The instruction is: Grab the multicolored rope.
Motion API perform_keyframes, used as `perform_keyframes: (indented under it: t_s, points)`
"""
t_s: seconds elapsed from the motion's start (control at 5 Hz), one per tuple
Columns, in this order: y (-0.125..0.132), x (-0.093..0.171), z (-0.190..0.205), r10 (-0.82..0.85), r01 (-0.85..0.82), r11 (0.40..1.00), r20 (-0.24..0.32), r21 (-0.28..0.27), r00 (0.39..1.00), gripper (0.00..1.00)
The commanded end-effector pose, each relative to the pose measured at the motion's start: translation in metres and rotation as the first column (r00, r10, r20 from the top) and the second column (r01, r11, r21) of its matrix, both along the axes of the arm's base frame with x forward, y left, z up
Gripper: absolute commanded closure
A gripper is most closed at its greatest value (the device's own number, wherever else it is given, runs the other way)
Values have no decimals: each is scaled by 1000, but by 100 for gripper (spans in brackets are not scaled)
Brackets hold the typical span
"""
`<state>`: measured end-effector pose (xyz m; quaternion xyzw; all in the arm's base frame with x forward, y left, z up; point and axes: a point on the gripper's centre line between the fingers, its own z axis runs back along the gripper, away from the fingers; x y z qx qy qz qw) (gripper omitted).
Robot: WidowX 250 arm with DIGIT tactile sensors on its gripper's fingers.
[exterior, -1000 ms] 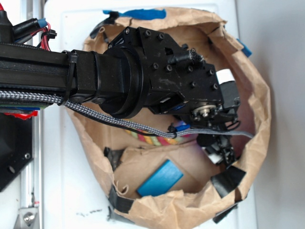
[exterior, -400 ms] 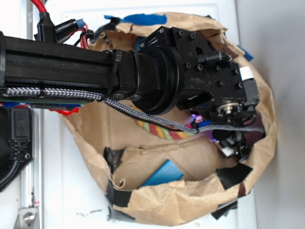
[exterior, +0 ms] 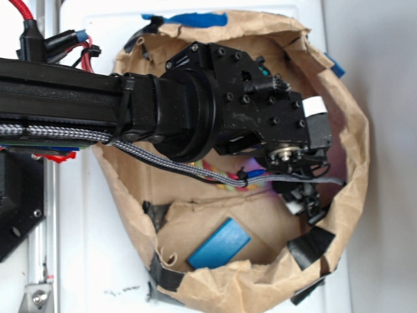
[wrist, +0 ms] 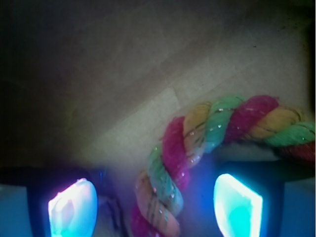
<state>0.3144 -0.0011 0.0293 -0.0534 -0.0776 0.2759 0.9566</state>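
Two tool fingers (wrist: 73, 207) straddle the multicolored rope (wrist: 197, 148), not touching.

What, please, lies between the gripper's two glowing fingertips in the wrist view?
The thick twisted multicolored rope runs up between the fingertips; the wrist view shows the gripper open around it.

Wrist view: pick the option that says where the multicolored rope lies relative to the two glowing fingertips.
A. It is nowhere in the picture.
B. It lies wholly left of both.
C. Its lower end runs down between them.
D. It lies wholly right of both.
C: the multicolored rope curves down from the upper right and its lower end drops between the two lit fingertips, the jaws standing apart on either side of it.
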Motion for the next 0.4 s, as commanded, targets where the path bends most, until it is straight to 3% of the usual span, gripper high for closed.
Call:
perform_keyframes:
  t_s: [0.0, 0.2]
  points:
    - [-2, 8, 2, -22, 22, 1000, 5, 14, 1000, 0]
    - [-6, 11, -2, -28, 28, 1000, -3, 13, 1000, 0]
